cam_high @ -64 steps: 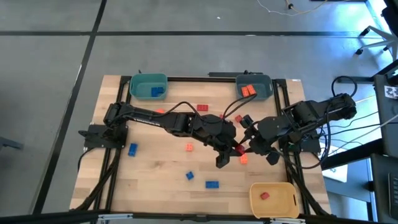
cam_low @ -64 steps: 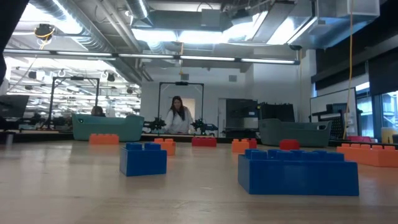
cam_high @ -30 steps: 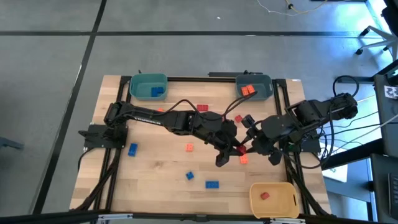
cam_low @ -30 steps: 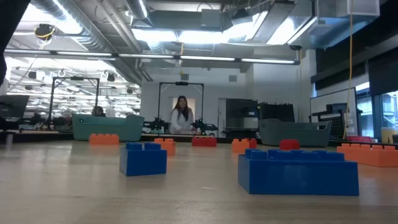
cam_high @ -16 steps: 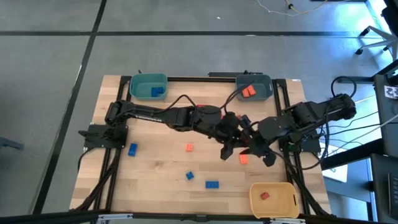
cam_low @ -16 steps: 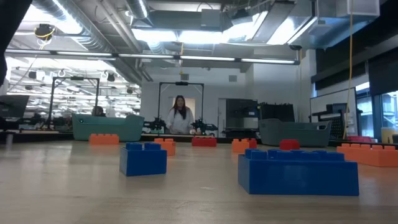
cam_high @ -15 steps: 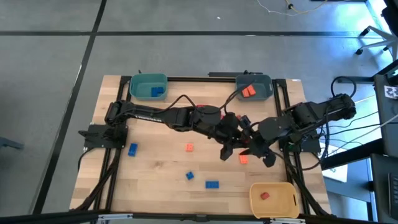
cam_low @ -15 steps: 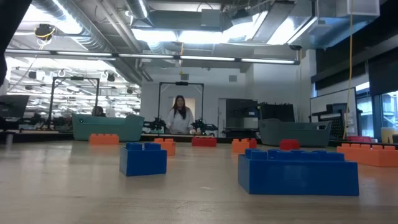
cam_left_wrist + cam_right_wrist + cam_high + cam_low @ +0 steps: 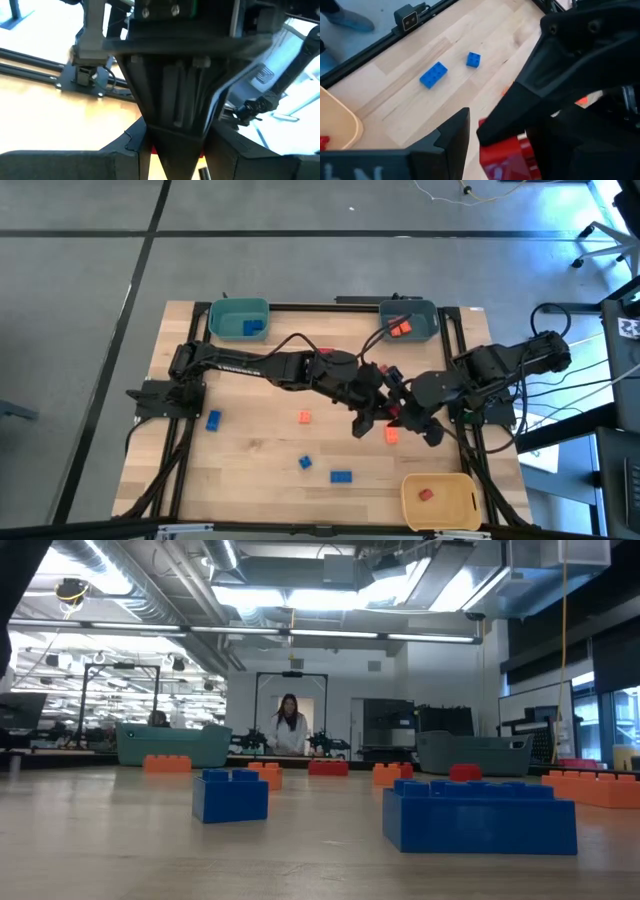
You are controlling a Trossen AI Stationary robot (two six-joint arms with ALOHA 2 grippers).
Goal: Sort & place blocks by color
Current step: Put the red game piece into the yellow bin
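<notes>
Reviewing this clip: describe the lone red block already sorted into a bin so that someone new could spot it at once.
Start at the yellow bin, on the wooden table's near edge below the right arm. Inside it, toward its left side, lies one small red block. It is that bin's only content; the teal bin holds blue blocks and the grey-blue bin orange ones.

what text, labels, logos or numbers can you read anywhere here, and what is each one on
"N": pale letter on the dark housing closest to the right wrist camera; the characters beside it are cut off and unreadable.
Embossed logo on the pale curved cover in the left wrist view: too blurred to read.
Black-and-white square marker beside the table in the high view: a pattern, no letters.
No other text shows.
</notes>
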